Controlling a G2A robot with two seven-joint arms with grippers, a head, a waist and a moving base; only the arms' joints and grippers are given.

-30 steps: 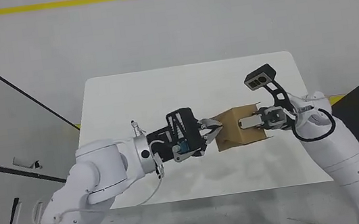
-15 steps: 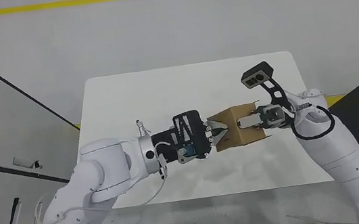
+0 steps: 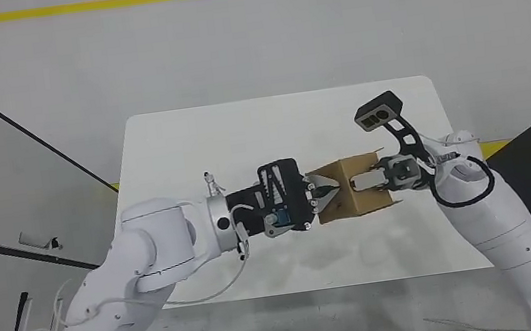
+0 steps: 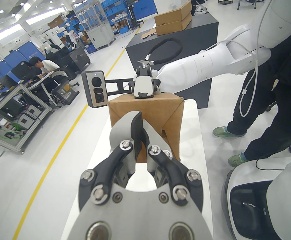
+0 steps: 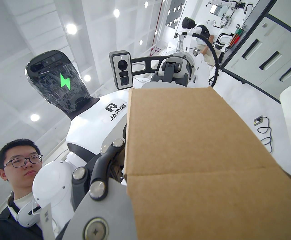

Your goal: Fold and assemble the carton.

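Since it is plain corrugated board, the carton (image 3: pixel 354 187) is judged to be light and empty, stiff across each panel yet ready to hinge at its scored creases and to dent if pinched hard. Its matt face should grip well, so it is best taken by a panel edge or a flap close to a crease, one end being steadied while the other is folded. The carton is held up above the bench (image 3: pixel 192 145) between the two tools, with most of the bare top lying to the carton's left. The left tool (image 3: pixel 324 194) is set at the carton's left end, its fingers (image 4: pixel 124 134) nearly together and, as judged, clamped on the edge of an end flap. The right tool (image 3: pixel 373 180) is set at the carton's right end and is taken to be clamped on the top wall there. In the left wrist view that left end is seen to be unfinished, its flaps folded inward along diagonal lines with a gap low down, and from above it is also in view, with the left fingers against it. In the right wrist view a crease is seen across a plain panel, with one finger pressed beside the panel's edge and the other hidden behind the board.
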